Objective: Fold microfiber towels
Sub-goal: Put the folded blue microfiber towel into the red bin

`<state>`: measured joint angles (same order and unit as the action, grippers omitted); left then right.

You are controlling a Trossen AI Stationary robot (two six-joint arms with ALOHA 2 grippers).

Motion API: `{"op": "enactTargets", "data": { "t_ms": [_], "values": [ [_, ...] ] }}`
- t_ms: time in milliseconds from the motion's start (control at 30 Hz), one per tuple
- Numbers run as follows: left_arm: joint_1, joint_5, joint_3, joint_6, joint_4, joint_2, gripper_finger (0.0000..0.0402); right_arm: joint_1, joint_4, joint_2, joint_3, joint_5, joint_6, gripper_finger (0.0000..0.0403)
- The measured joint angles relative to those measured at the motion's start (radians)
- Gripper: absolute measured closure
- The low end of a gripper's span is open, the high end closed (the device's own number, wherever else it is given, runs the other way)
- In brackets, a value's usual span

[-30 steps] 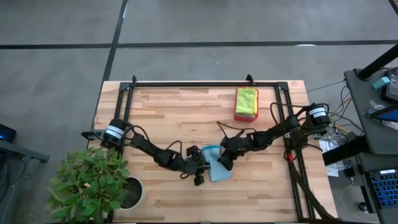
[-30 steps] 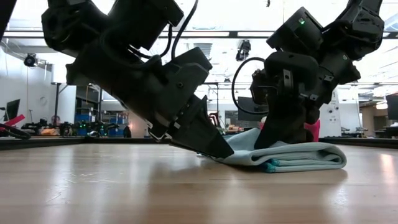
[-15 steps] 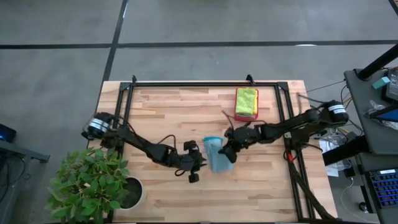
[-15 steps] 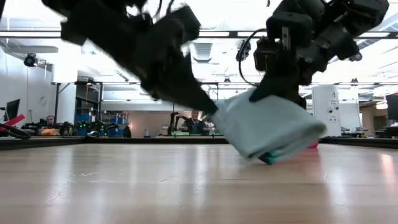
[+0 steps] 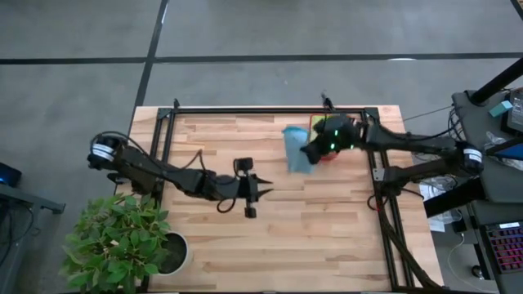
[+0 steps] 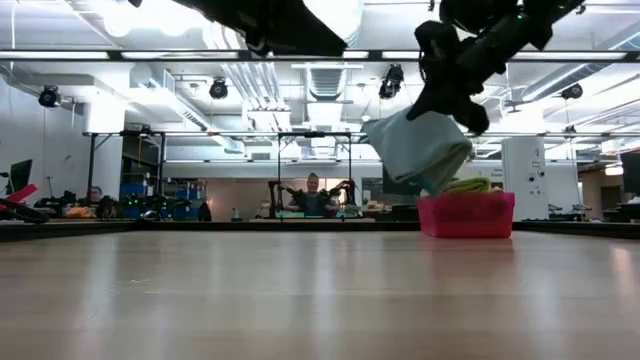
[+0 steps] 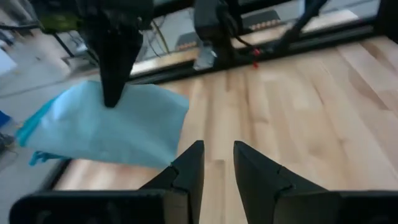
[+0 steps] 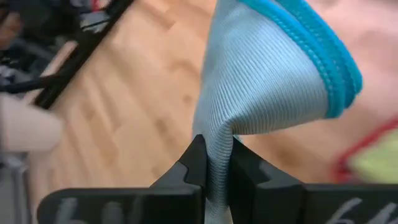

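- A folded light blue microfiber towel (image 5: 297,149) is being held aloft by the right end effector (image 5: 313,149), whose fingers are pinched tight on the cloth, as the right wrist view (image 8: 273,81) is showing.
- In the low view, the towel (image 6: 418,146) is being carried well clear of the desk (image 6: 300,290), hanging just above and beside the pink-red tray (image 6: 466,214).
- In the high view, the tray (image 5: 315,152) is seen near the desk's far edge, mostly covered by the right arm; a lime green and yellow stack of towels (image 6: 468,185) is lying in it, its top showing above the rim in the low view.
- The left end effector (image 5: 260,186) is being held over the middle of the wooden desk (image 5: 327,229), well apart from the towel; its fingers (image 7: 190,165) are standing narrowly apart, with nothing gripped.
- A potted plant (image 5: 122,238) is standing at the desk's near left corner.
- A person (image 6: 313,190) is visible in the room behind the desk.
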<state>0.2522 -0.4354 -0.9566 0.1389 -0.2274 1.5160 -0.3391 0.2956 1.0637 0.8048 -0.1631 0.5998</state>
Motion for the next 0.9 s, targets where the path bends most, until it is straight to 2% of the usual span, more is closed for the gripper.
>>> {"op": "enactTargets", "data": {
  "t_ms": [200,333,600,900],
  "values": [
    [-0.028,-0.012,0.009,0.029,0.003,-0.037,0.0329,-0.198,0.173,0.021,0.111,-0.020,-0.097,0.0380],
    [-0.028,-0.017,0.023,0.028,0.002,-0.036,0.0329,-0.297,0.237,0.062,0.136,-0.020,-0.136,0.0380],
    [-0.028,-0.019,0.027,0.032,0.020,-0.033,0.0329,-0.432,0.272,0.139,0.135,-0.020,-0.205,0.0380],
    [-0.028,-0.020,0.027,0.031,0.020,-0.033,0.0329,-0.530,0.352,0.180,0.154,-0.020,-0.368,0.0380]
  ]
}}
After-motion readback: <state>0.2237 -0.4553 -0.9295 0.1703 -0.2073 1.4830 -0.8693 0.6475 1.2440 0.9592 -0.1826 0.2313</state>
